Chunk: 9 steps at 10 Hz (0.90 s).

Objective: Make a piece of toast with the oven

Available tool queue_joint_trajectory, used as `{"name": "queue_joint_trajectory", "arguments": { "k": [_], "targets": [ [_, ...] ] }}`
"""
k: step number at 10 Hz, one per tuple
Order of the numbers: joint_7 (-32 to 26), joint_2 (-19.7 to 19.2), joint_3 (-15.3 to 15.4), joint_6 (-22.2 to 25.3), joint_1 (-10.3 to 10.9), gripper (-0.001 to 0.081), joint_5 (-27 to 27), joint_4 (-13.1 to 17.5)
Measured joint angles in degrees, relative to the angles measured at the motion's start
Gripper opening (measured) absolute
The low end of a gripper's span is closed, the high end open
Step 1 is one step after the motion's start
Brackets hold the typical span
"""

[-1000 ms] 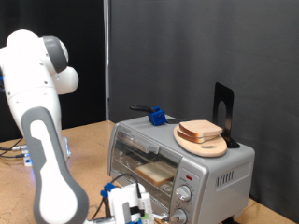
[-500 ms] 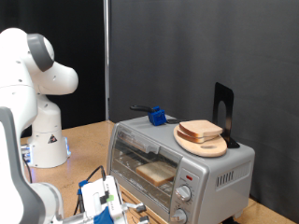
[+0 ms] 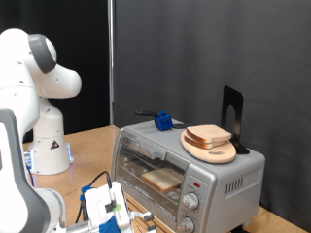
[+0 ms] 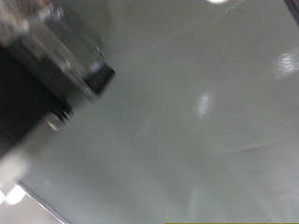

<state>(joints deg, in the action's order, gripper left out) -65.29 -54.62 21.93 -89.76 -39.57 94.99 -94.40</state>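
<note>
The oven [image 3: 229, 173] stands on the table at the exterior view's right. Through its glass front the piece of toast [image 3: 160, 178] shows lying on the wire rack inside. My gripper [image 3: 109, 212] is low at the exterior view's bottom, just left of the oven's front lower corner; the white and blue hand shows, and its fingers reach out to the right. The wrist view is a blur of a smooth grey surface [image 4: 196, 121] with a dark part at one side, and no finger shows clearly in it.
On the oven's top sit a round wooden plate [image 3: 222, 154] with two more bread slices [image 3: 208, 135], a blue object [image 3: 164, 121] and a black upright stand [image 3: 232, 115]. Two knobs [image 3: 190, 202] are on the oven's right panel. The robot base [image 3: 49, 146] stands at the left.
Since a second ago the arm has swung and the hand has moved left, away from the oven's front. In the last half second the hand kept moving.
</note>
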Motion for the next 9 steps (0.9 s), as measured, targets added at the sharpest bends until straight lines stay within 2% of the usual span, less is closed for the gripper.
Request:
{"name": "queue_joint_trajectory", "arguments": {
  "k": [2,3,7,8,9],
  "targets": [
    [-11.95,-0.64,0.54,4.06,-0.92,0.0000,1.20,0.04],
    [-9.19,-0.65,0.53,3.34,-0.86,0.0000,1.18,-0.02],
    [16.43,1.56,-0.93,-6.16,1.70,0.0000,-6.10,-0.72],
    [11.92,2.12,-0.47,-4.85,1.46,0.0000,-4.72,-1.06],
    [4.33,2.17,0.29,-2.50,0.56,0.0000,-2.83,-2.05]
  ]
}}
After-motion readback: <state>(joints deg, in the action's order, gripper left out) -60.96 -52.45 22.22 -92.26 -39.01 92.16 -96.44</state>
